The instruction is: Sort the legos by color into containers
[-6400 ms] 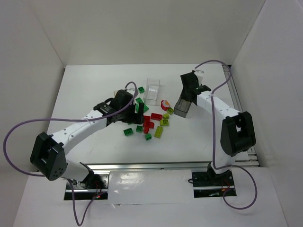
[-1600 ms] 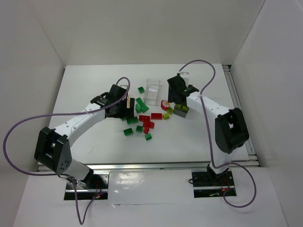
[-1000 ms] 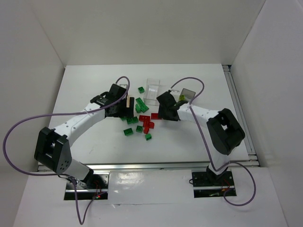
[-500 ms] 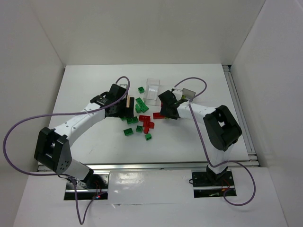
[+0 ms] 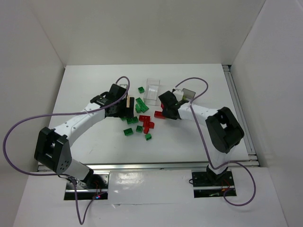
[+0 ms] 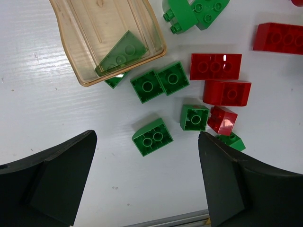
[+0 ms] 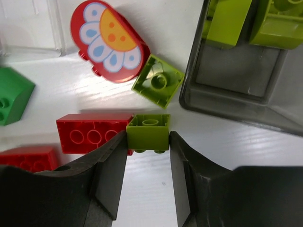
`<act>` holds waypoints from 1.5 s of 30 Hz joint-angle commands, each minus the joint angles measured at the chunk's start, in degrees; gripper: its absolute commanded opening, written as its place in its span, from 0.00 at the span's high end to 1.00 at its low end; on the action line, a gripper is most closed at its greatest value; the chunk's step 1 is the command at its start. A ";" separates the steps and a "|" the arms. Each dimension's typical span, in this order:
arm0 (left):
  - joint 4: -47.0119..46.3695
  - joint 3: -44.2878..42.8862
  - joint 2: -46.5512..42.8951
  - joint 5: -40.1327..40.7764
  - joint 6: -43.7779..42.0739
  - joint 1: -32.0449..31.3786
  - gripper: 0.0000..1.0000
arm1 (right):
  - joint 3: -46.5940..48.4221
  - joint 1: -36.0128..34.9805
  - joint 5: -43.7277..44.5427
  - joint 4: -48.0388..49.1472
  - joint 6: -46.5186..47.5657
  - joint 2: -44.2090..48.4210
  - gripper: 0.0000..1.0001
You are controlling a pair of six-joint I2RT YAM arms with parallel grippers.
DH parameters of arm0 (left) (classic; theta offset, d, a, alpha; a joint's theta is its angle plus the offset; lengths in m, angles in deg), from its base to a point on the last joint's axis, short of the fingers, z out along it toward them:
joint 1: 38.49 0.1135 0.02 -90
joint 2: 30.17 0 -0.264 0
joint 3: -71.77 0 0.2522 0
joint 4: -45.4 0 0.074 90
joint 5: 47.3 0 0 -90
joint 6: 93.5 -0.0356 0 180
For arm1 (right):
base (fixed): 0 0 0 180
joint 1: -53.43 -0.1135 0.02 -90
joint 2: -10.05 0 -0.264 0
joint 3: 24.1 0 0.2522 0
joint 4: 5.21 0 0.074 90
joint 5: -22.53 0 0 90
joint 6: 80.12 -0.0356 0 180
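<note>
Right gripper [image 7: 147,144]: partly open, apparently, around a yellow-green brick [image 7: 147,130] at table level, touching a red brick [image 7: 92,135], near the grey box [image 7: 227,90]. Left gripper [image 6: 147,139]: spread wide above green bricks [image 6: 158,85].

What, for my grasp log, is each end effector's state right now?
Left end effector: open, holding nothing.
Right end effector: partly open around a yellow-green brick.

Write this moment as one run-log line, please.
left gripper: open, above green bricks | right gripper: partly open around yellow-green brick | brick beside grey container holding yellow-green bricks
</note>
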 commanded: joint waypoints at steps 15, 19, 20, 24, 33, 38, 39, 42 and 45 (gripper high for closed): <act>-0.12 -1.64 1.52 -0.57 -1.91 -0.72 0.02 | 0.26 -1.11 2.52 -2.09 1.23 3.45 0.34; 0.41 -2.16 1.52 -0.56 -1.91 -0.72 0.02 | -1.58 0.20 2.53 -2.62 0.53 4.77 0.32; 0.41 -2.16 1.52 -0.56 -1.91 -0.72 0.02 | -2.11 0.20 2.52 -2.62 0.53 4.77 0.30; 0.41 -2.16 1.52 -0.56 -1.91 -1.25 0.02 | -4.13 1.35 2.00 -2.62 0.53 4.77 0.30; 0.41 -2.69 2.04 -1.09 -1.91 -1.78 0.02 | -4.14 3.19 -0.99 0.63 3.43 0.99 0.33; 0.41 -3.22 3.09 -1.09 -1.91 -1.78 0.02 | -6.06 3.19 -2.31 2.66 3.95 1.69 0.52; 0.41 -3.22 3.10 -1.09 -1.91 -1.78 0.02 | -6.07 3.19 -1.44 3.18 4.56 2.21 0.53; 0.41 -3.22 3.10 -1.09 -1.91 -1.78 0.02 | -5.29 3.19 0.06 0.92 5.10 3.53 0.59; 0.93 -3.22 3.10 -0.04 -1.91 -1.78 0.02 | -3.70 3.19 1.46 -2.08 6.33 8.00 0.60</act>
